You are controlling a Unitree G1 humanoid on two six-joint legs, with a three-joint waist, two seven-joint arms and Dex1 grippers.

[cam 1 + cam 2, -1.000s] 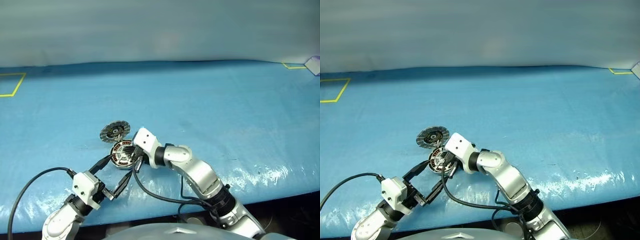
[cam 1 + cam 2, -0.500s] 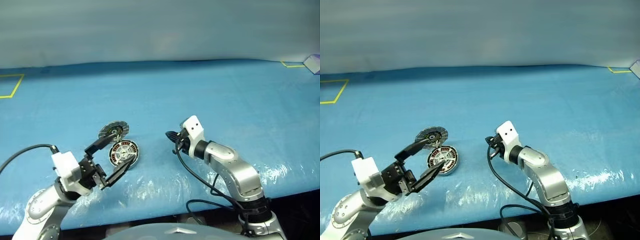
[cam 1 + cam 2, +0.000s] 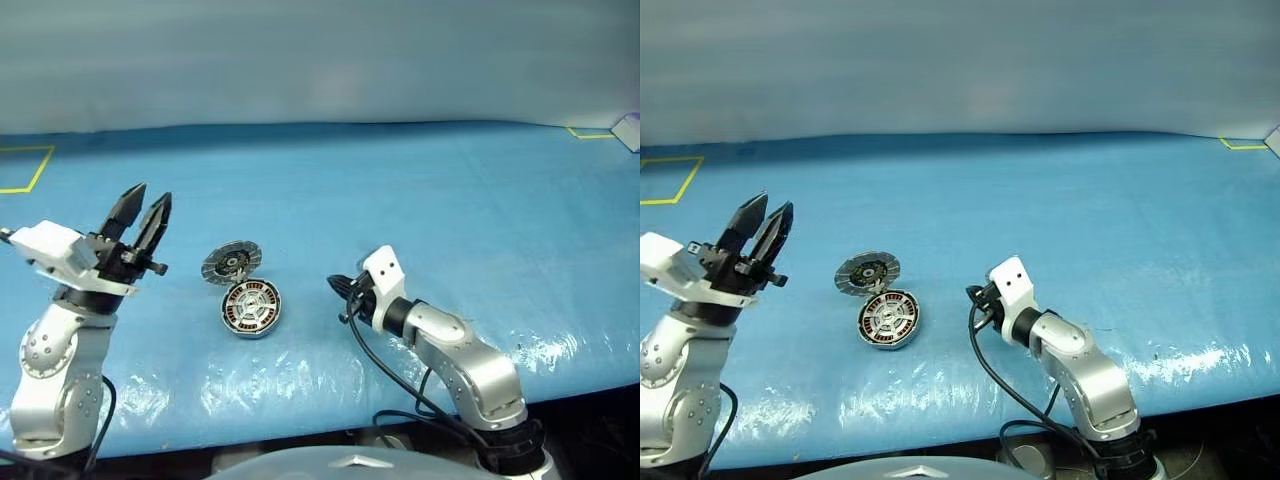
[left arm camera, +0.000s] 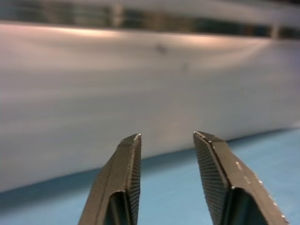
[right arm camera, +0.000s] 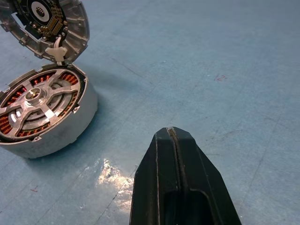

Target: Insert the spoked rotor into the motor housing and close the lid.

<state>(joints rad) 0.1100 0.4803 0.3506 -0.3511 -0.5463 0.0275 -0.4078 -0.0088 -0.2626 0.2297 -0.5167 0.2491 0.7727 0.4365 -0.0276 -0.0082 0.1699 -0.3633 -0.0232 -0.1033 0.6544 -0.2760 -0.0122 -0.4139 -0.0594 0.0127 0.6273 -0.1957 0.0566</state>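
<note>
The motor housing (image 3: 250, 322) lies on the blue table, left of centre. The spoked rotor (image 5: 44, 105) sits inside it, silver spokes over the copper windings. Joined at the housing's far edge, the lid (image 3: 231, 264) stands tilted up and open, its dark inner face showing. My left gripper (image 3: 147, 195) is raised well left of the housing and points up and forward, its fingers a small gap apart with nothing between them. My right gripper (image 3: 335, 285) hovers low over the table to the right of the housing, shut and empty, pointing toward it.
A blue sheet (image 3: 450, 210) covers the table, and its front edge runs close to me. Yellow tape marks (image 3: 25, 170) lie at the far left and far right corners. A pale wall (image 3: 320, 60) rises behind the table. Black cables hang from both wrists.
My right gripper drew back to the right from the housing, leaving the rotor in it. My left gripper rose and swung left, away from the housing, and its fingers closed to a narrow gap.
</note>
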